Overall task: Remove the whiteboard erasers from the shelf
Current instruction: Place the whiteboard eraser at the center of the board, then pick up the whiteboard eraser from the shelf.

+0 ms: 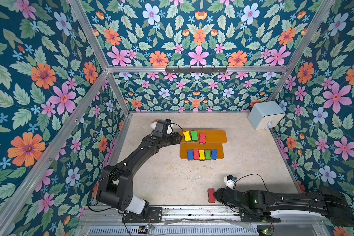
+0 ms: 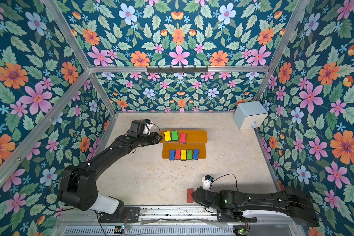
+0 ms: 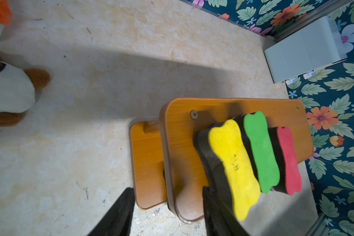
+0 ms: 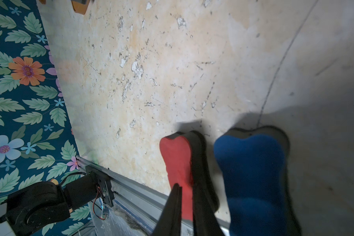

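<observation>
The two-tier orange-brown wooden shelf stands on the mottled beige table and carries eight bone-shaped foam whiteboard erasers, three on the upper board and five in a row on the lower. The left gripper hangs half open and empty at the upper board's end, one finger beside the yellow eraser. Near the table's front edge the right gripper narrowly flanks a red eraser; whether it grips cannot be told. A blue eraser lies just beside
</observation>
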`<state>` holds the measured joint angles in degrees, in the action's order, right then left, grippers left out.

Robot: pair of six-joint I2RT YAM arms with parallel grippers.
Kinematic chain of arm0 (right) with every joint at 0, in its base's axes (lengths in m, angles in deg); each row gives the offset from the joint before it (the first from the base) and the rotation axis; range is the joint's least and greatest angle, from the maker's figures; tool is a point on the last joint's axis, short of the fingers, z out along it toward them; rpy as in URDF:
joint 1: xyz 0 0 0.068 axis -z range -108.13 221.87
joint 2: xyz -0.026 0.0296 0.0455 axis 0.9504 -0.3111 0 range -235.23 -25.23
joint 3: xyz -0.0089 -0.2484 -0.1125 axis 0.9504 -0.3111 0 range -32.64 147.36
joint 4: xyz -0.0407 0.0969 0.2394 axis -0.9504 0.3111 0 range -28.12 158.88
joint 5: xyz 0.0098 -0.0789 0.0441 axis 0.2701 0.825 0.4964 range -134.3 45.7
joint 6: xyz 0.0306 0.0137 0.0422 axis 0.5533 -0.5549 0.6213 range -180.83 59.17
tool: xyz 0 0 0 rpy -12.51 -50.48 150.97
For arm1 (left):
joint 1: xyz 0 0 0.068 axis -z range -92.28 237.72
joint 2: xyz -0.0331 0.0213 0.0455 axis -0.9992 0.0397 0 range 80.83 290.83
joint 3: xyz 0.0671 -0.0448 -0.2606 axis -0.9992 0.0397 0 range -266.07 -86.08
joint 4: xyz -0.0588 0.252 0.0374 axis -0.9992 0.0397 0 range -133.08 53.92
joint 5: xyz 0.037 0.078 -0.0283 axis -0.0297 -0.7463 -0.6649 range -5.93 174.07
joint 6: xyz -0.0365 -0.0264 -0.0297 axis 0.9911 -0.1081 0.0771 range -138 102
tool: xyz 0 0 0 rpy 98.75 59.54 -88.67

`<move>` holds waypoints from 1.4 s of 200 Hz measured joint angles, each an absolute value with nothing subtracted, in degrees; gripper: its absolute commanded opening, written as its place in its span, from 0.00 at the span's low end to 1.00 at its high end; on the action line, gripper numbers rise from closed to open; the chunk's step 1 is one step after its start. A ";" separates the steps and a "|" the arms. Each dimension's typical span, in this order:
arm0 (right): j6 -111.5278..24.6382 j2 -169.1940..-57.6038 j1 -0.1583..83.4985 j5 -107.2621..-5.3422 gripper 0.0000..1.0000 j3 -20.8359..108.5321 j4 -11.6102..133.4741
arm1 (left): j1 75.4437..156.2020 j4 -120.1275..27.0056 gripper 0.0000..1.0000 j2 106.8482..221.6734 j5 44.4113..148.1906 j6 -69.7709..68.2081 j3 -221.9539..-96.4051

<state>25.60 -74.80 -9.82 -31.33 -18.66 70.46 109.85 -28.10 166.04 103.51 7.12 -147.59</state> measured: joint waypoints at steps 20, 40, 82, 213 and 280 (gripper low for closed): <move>25.34 -74.05 -9.80 -31.29 0.23 -17.99 71.86 | 109.85 -28.12 0.59 166.06 103.51 7.14 -147.59; 24.75 -73.00 -9.49 -30.76 0.24 -16.50 73.43 | 109.85 -28.10 0.59 166.06 103.51 7.19 -147.68; 18.78 -74.49 -1.93 -31.42 0.24 -10.38 75.79 | 110.77 -28.05 0.58 165.87 103.45 7.58 -149.08; -17.65 -98.01 37.39 -52.29 0.29 24.52 77.32 | 112.02 -25.17 0.58 170.30 99.91 6.99 -159.85; -25.83 -113.94 42.03 -60.88 0.34 40.22 79.45 | 111.41 -24.71 0.58 172.53 98.29 4.96 -161.14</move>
